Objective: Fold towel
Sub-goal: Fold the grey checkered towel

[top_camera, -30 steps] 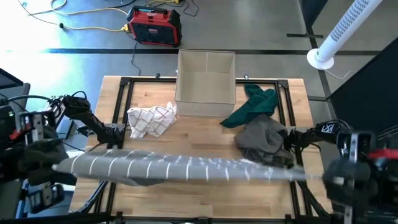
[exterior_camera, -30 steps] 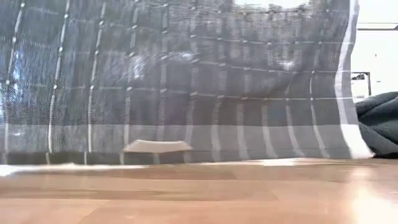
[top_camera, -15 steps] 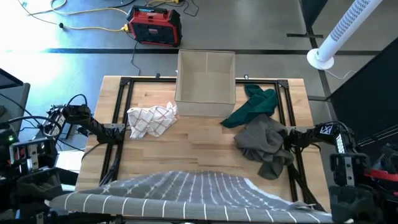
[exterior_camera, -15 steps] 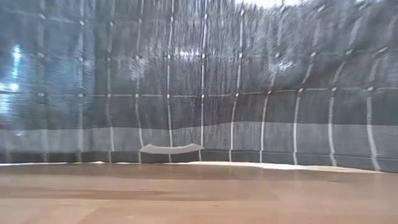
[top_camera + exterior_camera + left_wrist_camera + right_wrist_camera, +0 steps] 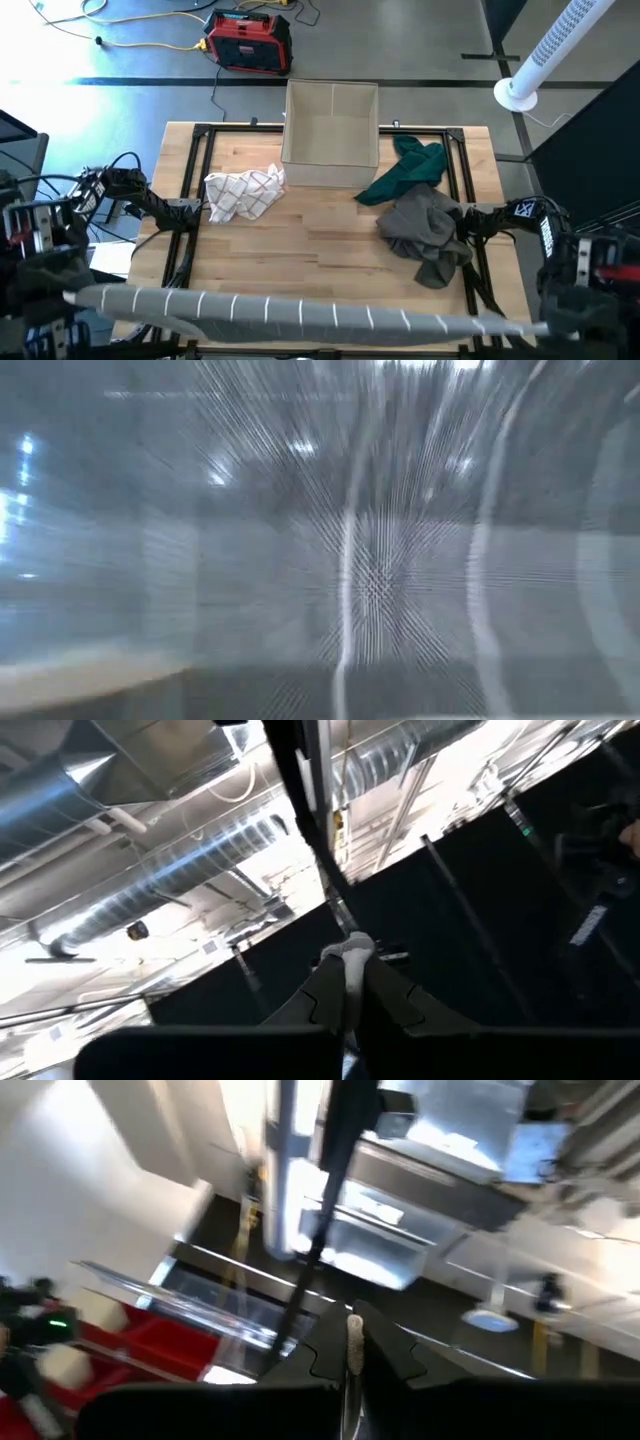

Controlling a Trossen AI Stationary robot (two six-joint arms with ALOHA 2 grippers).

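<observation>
A grey towel with thin white stripes [image 5: 300, 312] hangs stretched in the air above the table's near edge. From above it shows as a narrow band. In the low view the towel [image 5: 380, 560] fills the picture as a blur. My left gripper [image 5: 72, 293] is shut on the towel's left end, and my right gripper [image 5: 545, 322] is shut on its right end. Both wrist views look up at the ceiling past shut fingers, the left gripper [image 5: 347, 960] and the right gripper [image 5: 353, 1335]. My left gripper pinches a small bunch of the towel's left upper corner [image 5: 350, 946] between its two fingers, which slant upward. The towel hangs below, drawn taut toward the other gripper. My right gripper pinches a thin edge of the towel's right upper corner [image 5: 354, 1323] between its two fingers, which also slant upward. The towel hangs below it, clear of the table as far as the blur shows.
A white checked cloth [image 5: 243, 192], a dark green cloth [image 5: 408, 168] and a grey-brown cloth [image 5: 425, 232] lie on the wooden table [image 5: 320, 250]. An open beige box [image 5: 331, 122] stands at the far edge. A black frame [image 5: 195, 190] runs along the table's sides.
Both grippers have carried the towel's held edge toward the table's near edge. The hanging part flared out toward the far edge, then swung back under the held edge. In the low view the cloth has come close and blurred.
</observation>
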